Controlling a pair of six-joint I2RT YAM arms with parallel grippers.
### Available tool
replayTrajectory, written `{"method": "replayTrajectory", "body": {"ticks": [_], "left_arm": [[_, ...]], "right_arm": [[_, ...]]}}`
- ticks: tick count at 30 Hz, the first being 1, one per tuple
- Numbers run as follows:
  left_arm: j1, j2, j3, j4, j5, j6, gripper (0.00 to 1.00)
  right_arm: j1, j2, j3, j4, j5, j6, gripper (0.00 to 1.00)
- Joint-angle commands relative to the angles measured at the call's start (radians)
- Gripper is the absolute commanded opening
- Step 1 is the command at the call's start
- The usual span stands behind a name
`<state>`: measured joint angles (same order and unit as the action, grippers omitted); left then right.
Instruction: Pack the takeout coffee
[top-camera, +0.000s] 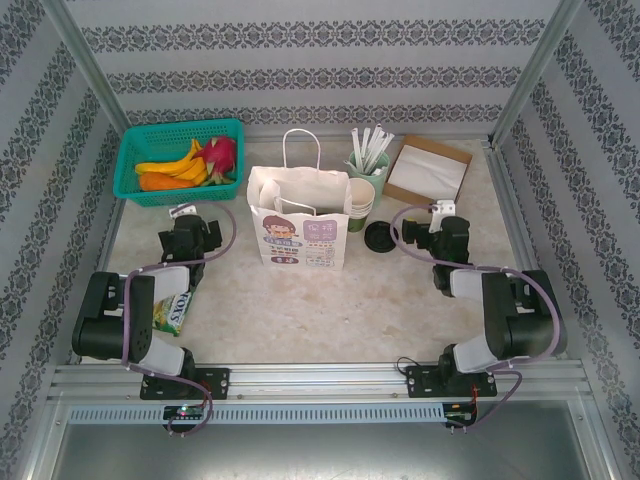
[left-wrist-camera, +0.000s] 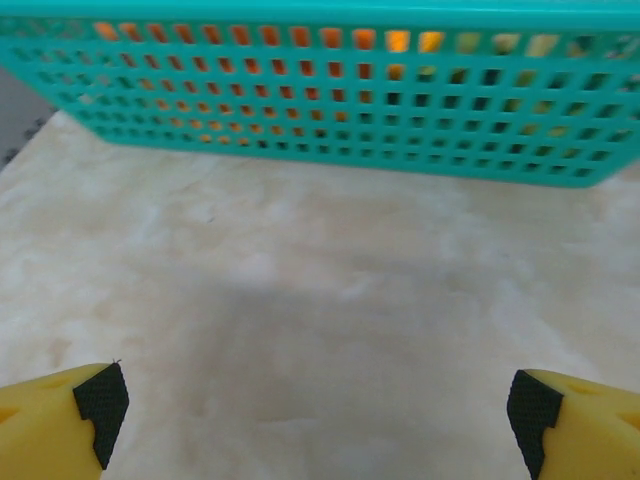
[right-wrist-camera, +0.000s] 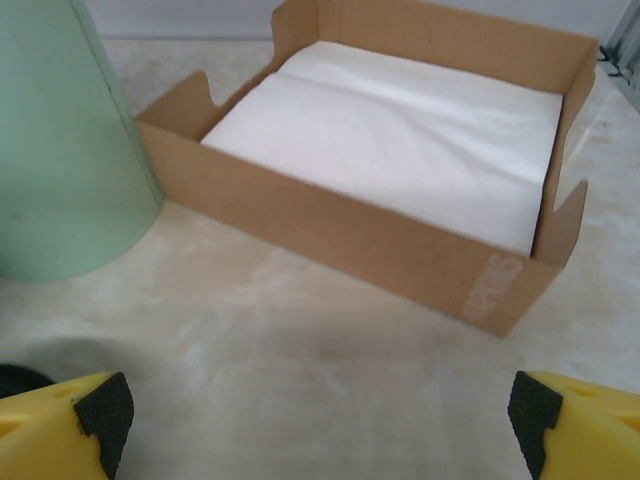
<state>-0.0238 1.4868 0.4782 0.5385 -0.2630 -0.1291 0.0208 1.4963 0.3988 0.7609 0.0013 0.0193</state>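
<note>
A lidded takeout coffee cup is out of view. The white paper bag (top-camera: 297, 228) with handles and a printed face stands upright at the middle of the table, and its inside is only partly visible. My left gripper (top-camera: 185, 214) (left-wrist-camera: 320, 410) is open over bare table, facing the teal basket (left-wrist-camera: 330, 110). My right gripper (top-camera: 444, 213) (right-wrist-camera: 320, 410) is open over bare table, just short of the cardboard napkin box (right-wrist-camera: 380, 240). Nothing sits between either pair of fingers.
A stack of lidless cream-and-green cups (top-camera: 361, 205) and loose black lids (top-camera: 380, 237) sit right of the bag. Behind them is a pale green holder (top-camera: 367, 168) (right-wrist-camera: 60, 140) with wrapped straws. The basket (top-camera: 180, 158) holds fruit. A snack packet (top-camera: 176, 311) lies by the left arm.
</note>
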Motion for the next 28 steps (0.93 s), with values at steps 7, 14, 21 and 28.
{"method": "replayTrajectory", "body": {"ticks": [7,14,21,28], "left_arm": [[0.018,0.076,-0.07,0.308,0.219,0.11,1.0],[0.018,0.075,-0.069,0.303,0.226,0.113,1.0],[0.018,0.075,-0.064,0.293,0.229,0.114,1.0],[0.018,0.074,-0.067,0.298,0.231,0.114,1.0]], "right_arm": [[-0.013,0.016,-0.011,0.134,0.009,0.012,0.98],[-0.013,0.012,-0.009,0.121,0.009,0.011,0.98],[-0.014,0.012,-0.009,0.121,0.01,0.011,0.98],[-0.013,0.012,-0.009,0.121,0.009,0.01,0.98]]}}
